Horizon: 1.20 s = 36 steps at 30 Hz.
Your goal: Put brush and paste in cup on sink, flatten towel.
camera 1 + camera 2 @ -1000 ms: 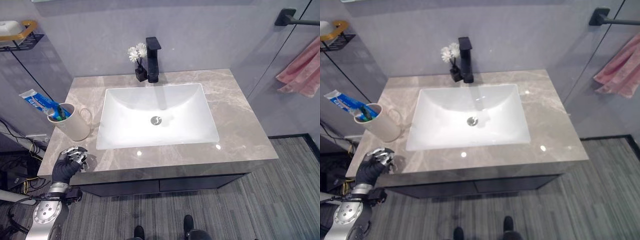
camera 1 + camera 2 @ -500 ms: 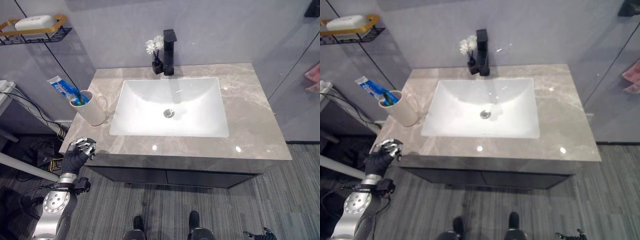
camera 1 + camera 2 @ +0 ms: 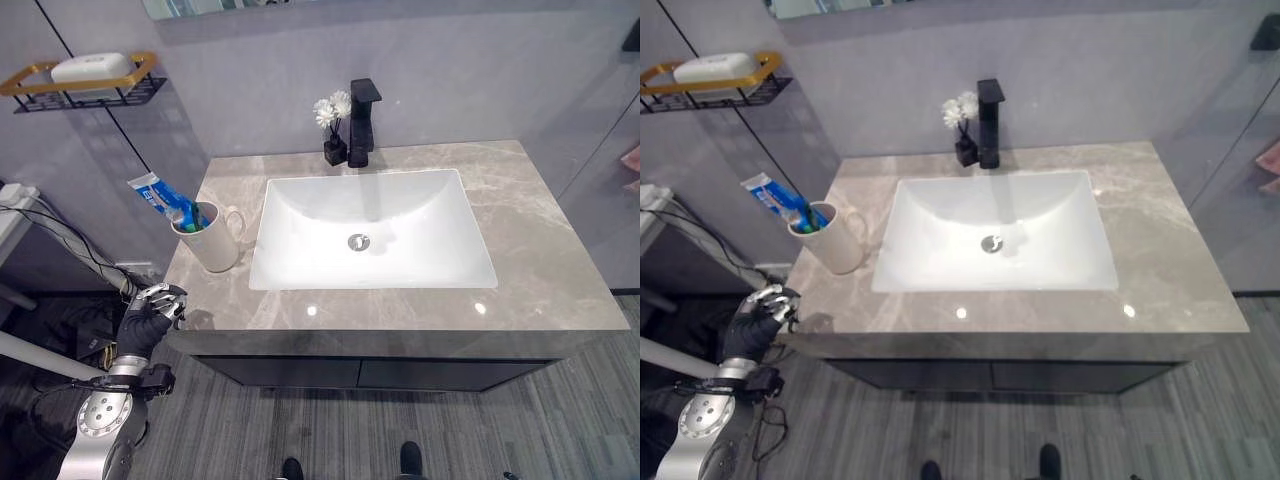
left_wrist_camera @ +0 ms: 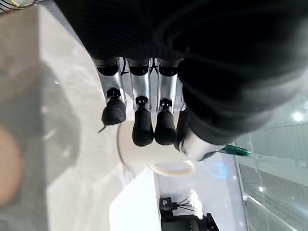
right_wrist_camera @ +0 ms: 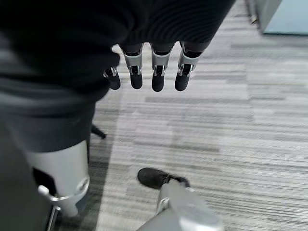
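Left eye view: a grey marble counter [image 3: 540, 260] carries a white rectangular basin [image 3: 372, 230] with a black faucet [image 3: 362, 120] at its back edge and a small black vase of white flowers [image 3: 332, 128] just beside the faucet. The cream cup [image 3: 214, 240] stands on the counter left of the basin, handle toward the basin; the blue-and-white paste [image 3: 160, 196] and the green brush [image 3: 193, 217] stand in it, leaning toward the wall. The left hand [image 3: 150, 315] hangs at the counter's front left corner, below the cup, fingers curled and empty. A wall shelf [image 3: 85, 88] at upper left holds a white soap bar [image 3: 92, 67]. A sliver of pink towel [image 3: 631, 158] shows at the right edge.

Right eye view: the same layout; the cup [image 3: 836, 240] is well apart from the left hand [image 3: 752, 322].

Left wrist view: the left hand's fingers [image 4: 143, 126] bend inward, gripping nothing; the cup [image 4: 144, 151] stands beyond them on the counter.

Right wrist view: the right hand [image 5: 144, 67] hangs over the striped grey floor [image 5: 231, 125], fingers [image 5: 158, 79] relaxed and holding nothing.
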Tool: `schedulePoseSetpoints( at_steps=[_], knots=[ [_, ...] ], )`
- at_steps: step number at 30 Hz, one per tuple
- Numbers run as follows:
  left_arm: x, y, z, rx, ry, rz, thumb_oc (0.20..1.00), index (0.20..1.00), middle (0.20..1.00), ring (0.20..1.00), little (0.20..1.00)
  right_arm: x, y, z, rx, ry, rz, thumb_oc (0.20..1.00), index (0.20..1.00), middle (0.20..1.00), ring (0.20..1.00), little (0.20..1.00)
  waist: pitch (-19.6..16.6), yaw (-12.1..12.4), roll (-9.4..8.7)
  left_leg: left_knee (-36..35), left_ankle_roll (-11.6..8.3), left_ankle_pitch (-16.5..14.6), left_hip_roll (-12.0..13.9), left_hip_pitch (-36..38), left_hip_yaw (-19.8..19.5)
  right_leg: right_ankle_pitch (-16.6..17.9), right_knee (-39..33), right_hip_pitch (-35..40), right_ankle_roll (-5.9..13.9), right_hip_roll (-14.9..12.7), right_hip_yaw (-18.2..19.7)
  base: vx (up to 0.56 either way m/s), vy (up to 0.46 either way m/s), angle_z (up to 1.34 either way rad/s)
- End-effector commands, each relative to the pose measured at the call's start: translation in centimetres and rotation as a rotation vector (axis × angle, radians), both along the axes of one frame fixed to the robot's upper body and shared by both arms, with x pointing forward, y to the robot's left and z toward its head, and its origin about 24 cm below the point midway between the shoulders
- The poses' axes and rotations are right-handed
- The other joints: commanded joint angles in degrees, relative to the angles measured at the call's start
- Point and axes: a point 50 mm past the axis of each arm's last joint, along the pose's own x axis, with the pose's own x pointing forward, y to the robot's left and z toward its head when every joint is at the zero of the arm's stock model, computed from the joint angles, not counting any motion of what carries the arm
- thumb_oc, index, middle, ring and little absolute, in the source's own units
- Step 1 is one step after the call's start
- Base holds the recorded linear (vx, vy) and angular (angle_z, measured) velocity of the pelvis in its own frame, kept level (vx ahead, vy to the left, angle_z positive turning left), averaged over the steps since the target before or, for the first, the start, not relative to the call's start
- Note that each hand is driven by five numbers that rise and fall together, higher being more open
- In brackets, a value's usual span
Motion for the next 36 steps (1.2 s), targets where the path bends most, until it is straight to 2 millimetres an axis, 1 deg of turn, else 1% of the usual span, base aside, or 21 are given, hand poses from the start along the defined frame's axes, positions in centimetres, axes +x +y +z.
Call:
schedulePoseSetpoints(
  at_steps=[1,8,10,12,18,19,21,23,27,28,29,36],
  knots=[
    [0.4,0.0,3.5,-0.028,-0.166,-0.034,0.2,0.2,0.2,0.2,0.2,1.8,-0.1,0.4,-0.022,-0.015,0.081,1.0,1.0,1.0,1.0,1.0,0.94,-0.49,-1.97,2.82,1.77,2.36,-0.78,-5.72,-0.97,-0.93,2.99,3.2,0.57,-0.28,-0.11,0.02,0.033,-0.05],
    [0.5,0.2,3.6,-0.029,-0.154,-0.04,0.2,0.2,0.2,0.2,0.2,1.6,0.2,0.2,-0.012,-0.007,0.108,1.0,1.0,1.0,1.0,1.0,1.15,-0.79,-2.43,1.59,1.51,3.02,-0.39,-5.5,-0.24,-0.05,2.3,2.24,0.82,0.03,-0.01,0.02,-0.005,-0.11],
    [0.6,0.6,3.8,0.0,-0.153,-0.027,0.2,0.2,0.2,0.2,0.2,1.4,0.2,0.2,-0.012,-0.005,0.105,1.0,1.0,1.0,1.0,1.0,1.39,-0.9,-2.49,1.35,1.35,3.22,-0.17,-5.54,-0.14,-0.07,2.08,1.95,0.83,0.24,-0.05,0.0,0.0,0.0],
    [0.9,1.5,3.9,0.055,-0.142,0.007,0.2,0.2,0.2,0.2,0.2,1.0,0.1,0.1,-0.012,0.01,0.102,1.0,1.0,1.0,1.0,1.0,1.78,-1.13,-2.68,1.01,1.01,3.66,0.23,-5.87,-0.19,0.07,1.79,1.37,0.84,0.58,-0.14,0.0,-0.018,-0.01],
    [1.7,2.2,4.2,0.098,-0.144,0.035,0.2,0.2,0.2,0.2,0.2,0.9,0.4,0.1,-0.002,0.011,0.117,1.0,1.0,1.0,1.0,1.0,2.1,-1.59,-3.05,0.72,0.68,4.07,0.71,-6.17,-0.39,0.15,1.58,1.03,0.7,1.08,-0.52,0.0,-0.005,0.0],
    [2.1,2.2,4.9,0.117,-0.17,0.034,0.2,0.2,0.2,0.2,0.2,1.3,0.6,0.1,0.0,-0.001,0.127,1.0,1.0,1.0,1.0,1.0,2.3,-1.79,-3.11,0.69,0.6,4.13,0.82,-6.38,-0.5,0.13,1.65,0.76,0.63,1.25,-0.5,0.0,0.0,0.0],
    [2.3,2.2,4.9,0.117,-0.172,0.039,0.2,0.2,0.2,0.2,0.2,1.5,0.7,0.1,0.004,-0.008,0.139,1.0,1.0,1.0,1.0,1.0,2.41,-1.91,-3.18,0.65,0.56,4.16,0.88,-6.45,-0.53,0.11,1.67,0.61,0.62,1.31,-0.49,0.0,0.0,0.0],
    [2.9,2.0,5.1,0.116,-0.179,0.039,0.2,0.2,0.2,0.2,0.2,2.0,1.1,0.1,0.012,-0.018,0.152,1.0,1.0,1.0,1.0,1.0,2.64,-2.07,-3.39,0.54,0.53,4.19,0.97,-6.62,-0.54,0.31,1.67,0.23,0.61,1.45,-0.34,0.0,0.0,0.0],
    [3.3,1.7,4.9,0.098,-0.171,0.035,0.2,0.2,0.2,0.2,0.2,2.4,1.5,0.0,0.021,-0.027,0.167,1.0,1.0,1.0,1.0,1.0,2.84,-2.21,-3.56,0.5,0.48,4.17,1.05,-6.59,-0.34,0.5,1.68,0.12,0.61,1.6,-0.14,0.01,-0.006,-0.02],
    [3.8,1.4,4.5,0.078,-0.155,0.026,0.2,0.2,0.2,0.2,0.2,2.7,1.6,0.0,0.024,-0.029,0.173,1.0,1.0,1.0,1.0,1.0,2.83,-2.38,-3.59,0.5,0.49,4.11,1.08,-6.5,-0.29,0.75,1.81,0.01,0.67,1.66,-0.03,0.03,-0.01,-0.02],
    [4.0,1.3,4.6,0.084,-0.151,0.009,0.2,0.2,0.2,0.2,0.2,2.9,1.7,0.1,0.025,-0.031,0.178,1.0,1.0,1.0,1.0,1.0,2.78,-2.45,-3.57,0.5,0.48,4.06,1.12,-6.42,-0.22,0.81,1.86,0.02,0.67,1.68,0.07,0.03,-0.01,-0.03],
    [4.7,1.5,4.4,0.112,-0.113,-0.002,0.2,0.2,0.2,0.2,0.2,2.8,1.9,0.0,0.037,-0.018,0.198,1.0,1.0,1.0,1.0,1.0,2.4,-2.81,-3.4,0.46,0.48,3.7,1.05,-5.44,0.03,0.89,2.45,0.52,0.72,1.63,0.26,0.04,-0.004,-0.04]
  ],
)
